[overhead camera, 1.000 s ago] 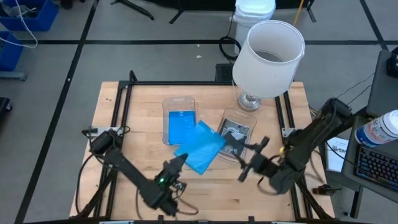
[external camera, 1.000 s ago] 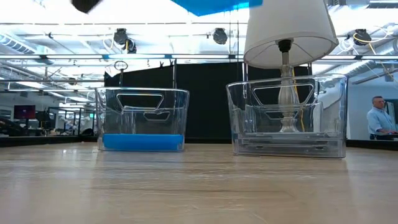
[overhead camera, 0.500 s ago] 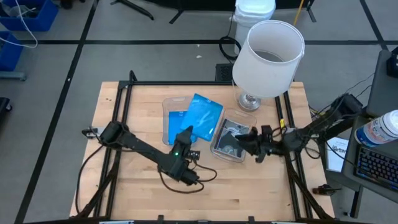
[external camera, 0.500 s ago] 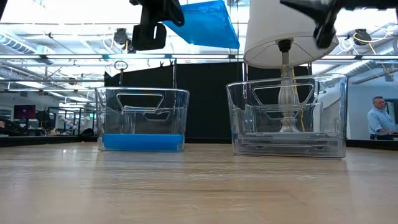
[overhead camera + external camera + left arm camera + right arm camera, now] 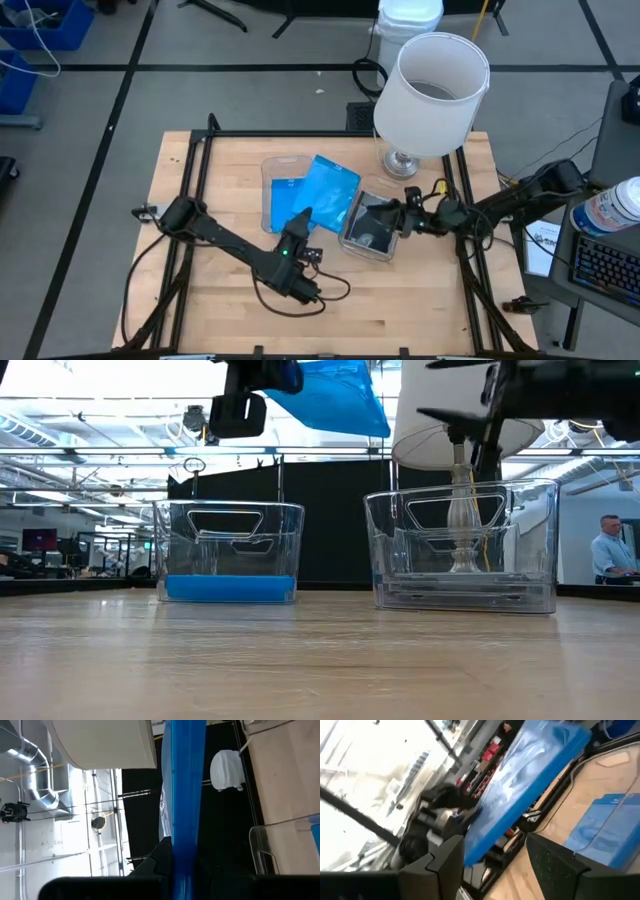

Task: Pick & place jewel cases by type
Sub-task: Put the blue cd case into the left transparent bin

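Observation:
My left gripper is shut on a bright blue jewel case, held in the air over the gap between the two clear bins; the low view shows the case high above the bin rims. Another blue case lies flat on the floor of the left bin. A clear and dark grey case with a silver disc lies in the right bin. My right gripper hangs open above the right bin, empty, with its fingers spread. My left gripper pinches the blue case between its two fingers at the case's near end, one finger on each flat face. The fingers come slanting from the table's near left. The case is lifted clear and tilted, its free end pointing toward the far edge.
A big white lamp stands just behind the right bin, and its shade overhangs the space near my right gripper. A black frame rail runs along the table's sides. Bare wood lies toward the near edge.
My left gripper carried the blue case from over the table's middle toward the far edge, stopping over the bins, and has since hardly moved. My right gripper swung from the right bin's near side a short way toward the far edge to above the right bin.

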Tool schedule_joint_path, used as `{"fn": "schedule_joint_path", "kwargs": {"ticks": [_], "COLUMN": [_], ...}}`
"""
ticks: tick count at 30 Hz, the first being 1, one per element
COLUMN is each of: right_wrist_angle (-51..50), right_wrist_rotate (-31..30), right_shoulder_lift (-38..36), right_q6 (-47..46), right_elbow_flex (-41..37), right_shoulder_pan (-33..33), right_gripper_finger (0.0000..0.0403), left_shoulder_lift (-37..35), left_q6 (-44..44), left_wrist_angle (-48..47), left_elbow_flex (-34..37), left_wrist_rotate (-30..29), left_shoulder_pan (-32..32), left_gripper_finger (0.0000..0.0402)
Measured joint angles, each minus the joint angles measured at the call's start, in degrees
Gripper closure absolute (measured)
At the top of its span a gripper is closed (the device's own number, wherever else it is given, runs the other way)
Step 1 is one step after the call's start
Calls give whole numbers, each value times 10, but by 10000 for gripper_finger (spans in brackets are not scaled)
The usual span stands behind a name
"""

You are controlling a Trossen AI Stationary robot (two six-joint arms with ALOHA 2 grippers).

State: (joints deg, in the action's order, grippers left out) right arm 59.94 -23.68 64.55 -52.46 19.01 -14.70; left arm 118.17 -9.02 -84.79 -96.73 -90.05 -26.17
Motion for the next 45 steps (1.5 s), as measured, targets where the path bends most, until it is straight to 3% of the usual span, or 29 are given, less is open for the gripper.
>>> {"fn": "schedule_joint_path", "kwargs": {"ticks": [5, 16, 24, 29, 36, 40, 45], "right_wrist_angle": [5, 37, 37, 4, 19, 40, 47], "right_wrist_rotate": [1, 42, 90, 93, 90, 91, 102], "right_shoulder_lift": [23, 72, 109, 116, 115, 115, 115], "right_q6": [-52, -69, -43, -11, 89, 145, 224], "right_elbow_flex": [0, 30, 82, 88, 88, 88, 88], "right_shoulder_pan": [30, 63, 80, 80, 80, 80, 79], "right_gripper_finger": [183, 187, 193, 226, 333, 382, 383], "left_shoulder_lift": [0, 0, 0, 0, 0, 0, 0], "left_q6": [93, 243, 291, 293, 297, 304, 308], "left_wrist_angle": [83, 254, 305, 307, 311, 312, 315], "left_elbow_flex": [0, 0, 0, 0, 0, 0, 0], "left_wrist_rotate": [0, 0, -4, 1, -1, -2, 8], "left_shoulder_pan": [-7, -9, -10, -11, -11, -19, -48], "left_gripper_finger": [368, 368, 368, 368, 366, 306, 214]}}
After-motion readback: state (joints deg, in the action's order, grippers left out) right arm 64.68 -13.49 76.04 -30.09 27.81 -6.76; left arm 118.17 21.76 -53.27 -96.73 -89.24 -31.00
